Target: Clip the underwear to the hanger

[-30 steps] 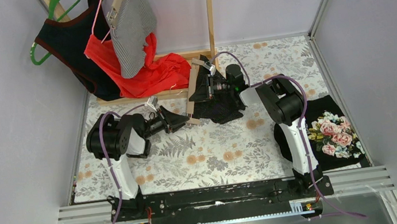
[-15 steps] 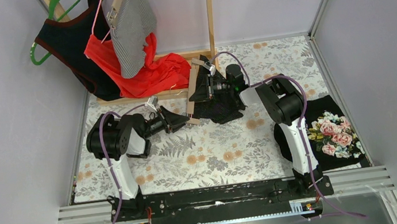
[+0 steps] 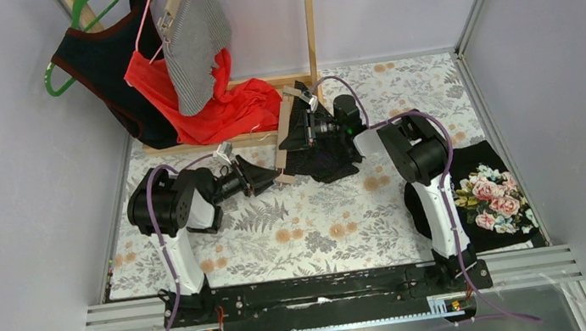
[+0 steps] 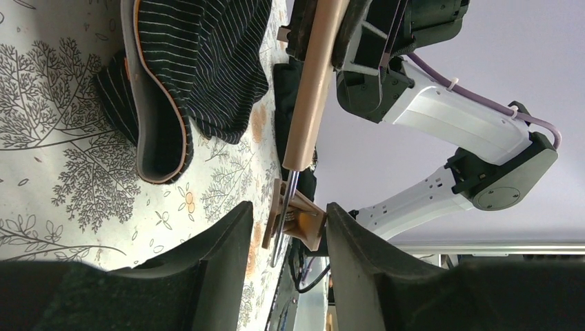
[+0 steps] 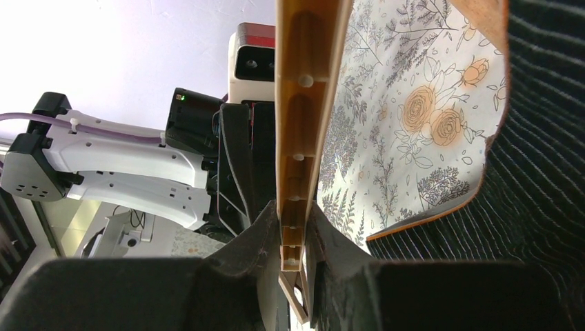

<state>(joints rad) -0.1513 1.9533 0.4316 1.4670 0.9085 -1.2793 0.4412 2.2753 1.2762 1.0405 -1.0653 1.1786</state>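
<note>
**A:** Where does the underwear (image 4: 200, 62) lie?

**B:** On the desk (image 3: 315, 231). It is a dark striped pair with a pale orange waistband, just beside the wooden clip hanger (image 5: 303, 103). I see no part of it in a clip.

**A:** And the jaws?

**B:** The right jaws pinch the hanger's bar and, as far as I can tell, hold it slanting above the desk. The left jaws are spread on either side of the end clip (image 4: 296, 224). A gap shows on one side, so they squeeze nothing.

**A:** What could go wrong from here?

**B:** Several things, I judge. The clip is small and looks springy. If the left jaws close off-centre on it, it may twist aside or slip out rather than open. The bar is thin and gripped at one spot only, so a sideways push from the left arm could pivot it in the right jaws or pull it free.

**A:** And the cloth?

**B:** The waistband lies apart from that clip. If the clip opens with no fabric in its mouth, it shuts on nothing. The cloth is also limp, so dragging the hanger across it could bunch it up or shove it further off.
</note>
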